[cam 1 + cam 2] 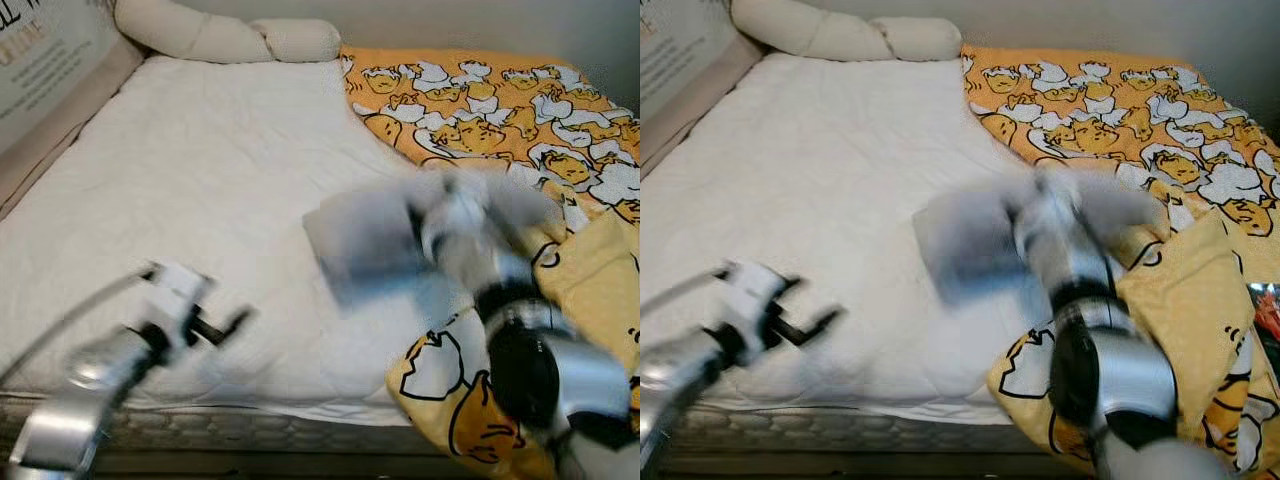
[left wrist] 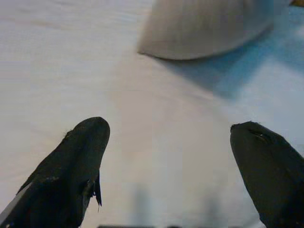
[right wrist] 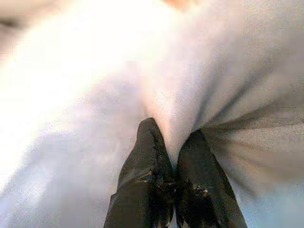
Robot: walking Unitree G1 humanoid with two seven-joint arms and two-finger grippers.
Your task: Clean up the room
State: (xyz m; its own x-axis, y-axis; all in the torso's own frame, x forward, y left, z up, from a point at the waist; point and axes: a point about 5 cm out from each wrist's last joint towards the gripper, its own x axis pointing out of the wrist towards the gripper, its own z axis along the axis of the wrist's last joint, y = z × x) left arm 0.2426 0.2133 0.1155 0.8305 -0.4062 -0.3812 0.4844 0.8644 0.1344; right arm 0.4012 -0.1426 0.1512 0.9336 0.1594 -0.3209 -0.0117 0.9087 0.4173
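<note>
Right arm: reaches forward from the near right, over the near right part of the bed; heavily blurred in the head views.
Right gripper [image 3: 174,156]: clenched on a fold of a pale grey-white pillow [image 1: 365,245]; in the wrist view the two black fingers [image 3: 147,156] are pressed together with fabric pinched between the tips and drawn into taut creases.
Held pillow: a blurred grey pillow lifted over the mattress [image 1: 200,190], just left of the quilt's edge; its exact shape cannot be told.
Left arm: extends from the near left corner, low over the near edge of the mattress.
Left gripper [image 2: 168,137]: released, fingers spread wide, hovering over bare white mattress and holding nothing.
Quilt [image 1: 500,110]: yellow-orange with a cartoon egg print, bunched along the right side of the bed, its near corner draped over the mattress edge.
Pillow [image 1: 225,35]: long, cream, at the far end of the bed.
Mattress surface: white, quilted, mostly bare on the left.
</note>
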